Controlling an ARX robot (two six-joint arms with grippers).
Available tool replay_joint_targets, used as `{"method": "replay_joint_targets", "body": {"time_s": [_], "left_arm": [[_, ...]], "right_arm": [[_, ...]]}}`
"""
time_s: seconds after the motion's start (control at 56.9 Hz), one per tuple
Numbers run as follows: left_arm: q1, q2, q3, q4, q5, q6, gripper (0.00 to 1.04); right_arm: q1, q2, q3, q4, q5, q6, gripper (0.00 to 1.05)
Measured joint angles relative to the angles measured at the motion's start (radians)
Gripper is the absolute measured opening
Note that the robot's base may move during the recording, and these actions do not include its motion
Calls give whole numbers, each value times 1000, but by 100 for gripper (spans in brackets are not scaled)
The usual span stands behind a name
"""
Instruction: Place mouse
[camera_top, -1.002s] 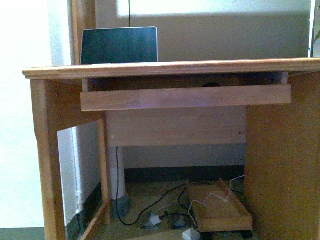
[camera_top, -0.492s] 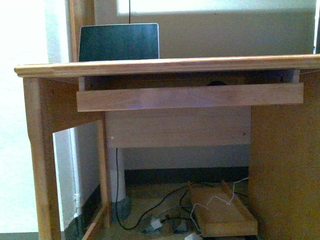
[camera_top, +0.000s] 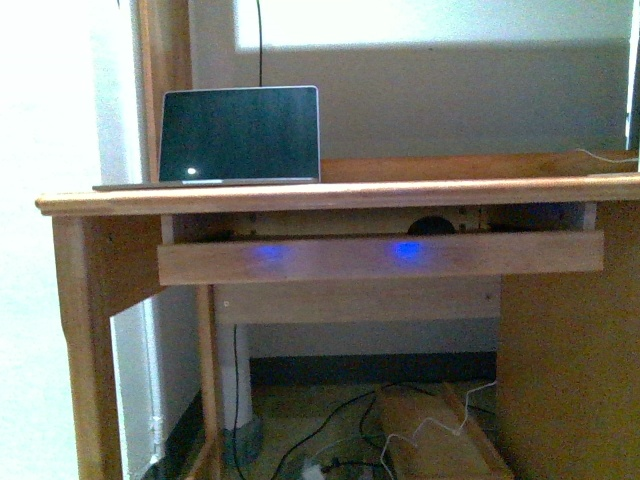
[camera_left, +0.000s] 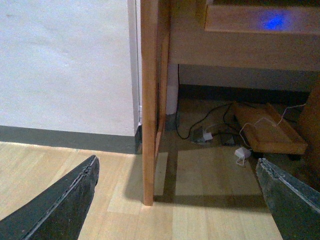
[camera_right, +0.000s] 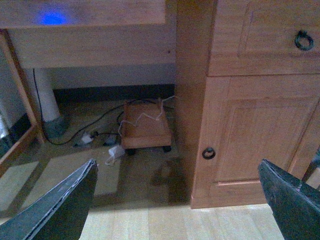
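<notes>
Front view: vantage higher than half a second ago. Desk (camera_top: 340, 192) top surface and laptop (camera_top: 240, 133) base now exposed; two blue glows (camera_top: 405, 250) new on tray rail (camera_top: 500, 252). Mouse (camera_top: 430, 226): dark low dome, only top showing in gap under desk top, behind rail. Seen in this view alone.

Left wrist view: left pincer (camera_left: 176, 161) spread wide, empty, above floor by desk leg (camera_left: 149, 100).

Right wrist view: right pincer (camera_right: 177, 162) wide, empty. Cabinet door (camera_right: 260, 145) seen only here.
</notes>
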Motion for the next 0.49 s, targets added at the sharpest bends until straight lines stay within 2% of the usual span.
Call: {"method": "replay_joint_targets", "body": {"time_s": [0.492], "left_arm": [[0, 0, 0, 0, 0, 0, 97]], "right_arm": [[0, 0, 0, 0, 0, 0, 97]]}}
